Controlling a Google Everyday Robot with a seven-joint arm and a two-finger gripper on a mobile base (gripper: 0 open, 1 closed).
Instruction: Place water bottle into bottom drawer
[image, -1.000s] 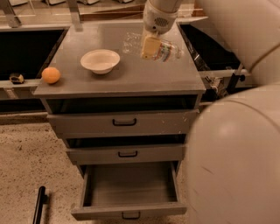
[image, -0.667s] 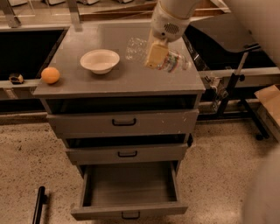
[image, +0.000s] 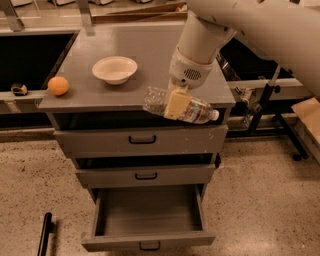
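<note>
The water bottle (image: 199, 110) looks light, thin-walled and smooth (a hard squeeze would likely dent it or let it slide); the ribbed middle seems the sensible place to grip, and the gripper (image: 175, 105) has it there, fingers clamped across the body; the bottle lies roughly level, cap toward the right of the view, held in the air just over the front edge of the cabinet top (image: 100, 97); the arm (image: 202, 40) reaches in from the upper right, wrist pointing steeply down; the bottom drawer (image: 150, 212) stands pulled open well below.
</note>
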